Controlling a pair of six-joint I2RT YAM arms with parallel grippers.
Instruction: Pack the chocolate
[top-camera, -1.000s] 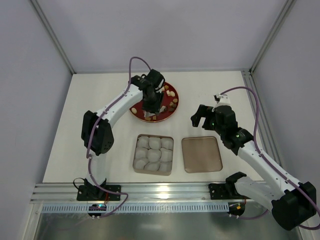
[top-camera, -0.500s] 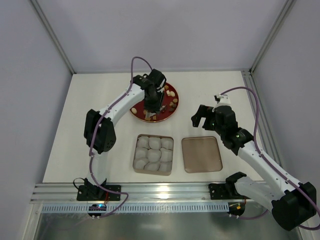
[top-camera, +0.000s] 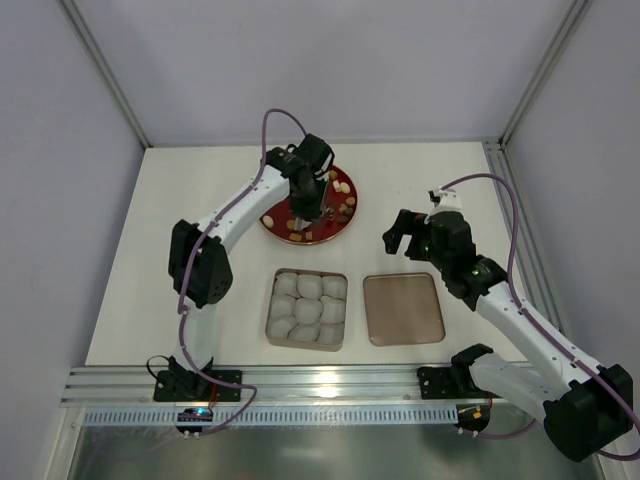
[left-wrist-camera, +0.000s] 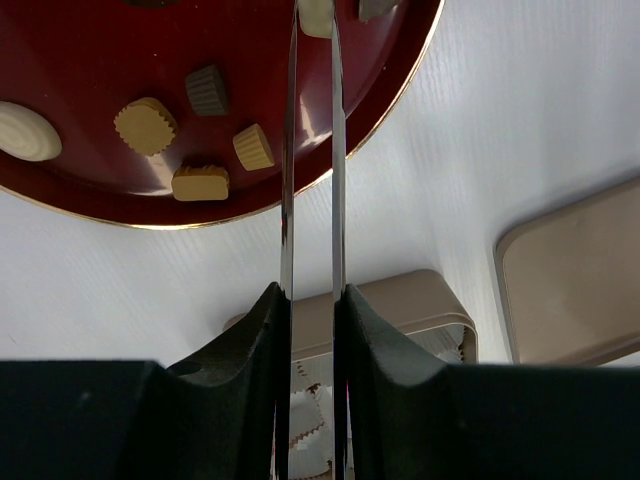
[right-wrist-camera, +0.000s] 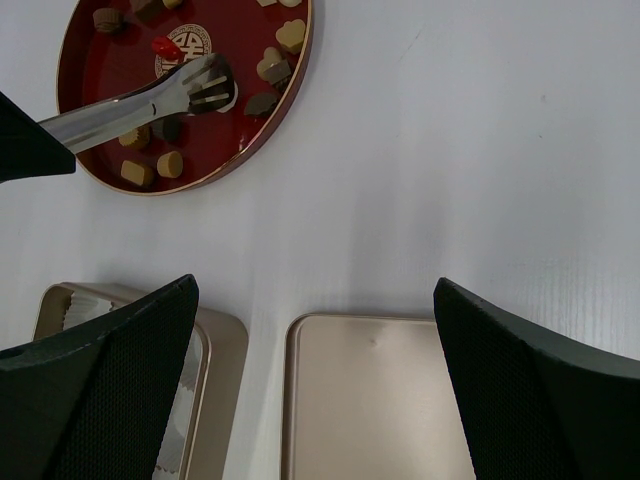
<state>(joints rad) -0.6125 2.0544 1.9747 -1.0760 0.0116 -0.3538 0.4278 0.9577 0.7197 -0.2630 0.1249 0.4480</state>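
Gripping a pair of metal tongs (left-wrist-camera: 289, 150), the left tool (left-wrist-camera: 312, 292) is seen with its jaws pressed together on the two blades, so that the blades are squeezed nearly parallel and reach well ahead of the tool over the red plate (left-wrist-camera: 80, 60). At the far tips of the blades a cream chocolate piece (left-wrist-camera: 316, 12) appears to be pinched. The tongs are judged to be used because the pieces are too small for the tool's own jaws. The remaining chocolate (left-wrist-camera: 145, 125) is lying loose on the plate, ahead of the tool and mostly to the left of the blades. The tray (left-wrist-camera: 400, 305) of pale paper cups (top-camera: 300, 310) is placed beneath and just behind the left tool, so that only a short withdrawal is judged necessary for packing. The lid (right-wrist-camera: 380, 400) is laid flat on the bench (right-wrist-camera: 450, 150), just ahead of and below the right tool (right-wrist-camera: 315, 290), whose jaws are held wide apart and empty, well apart from the plate.
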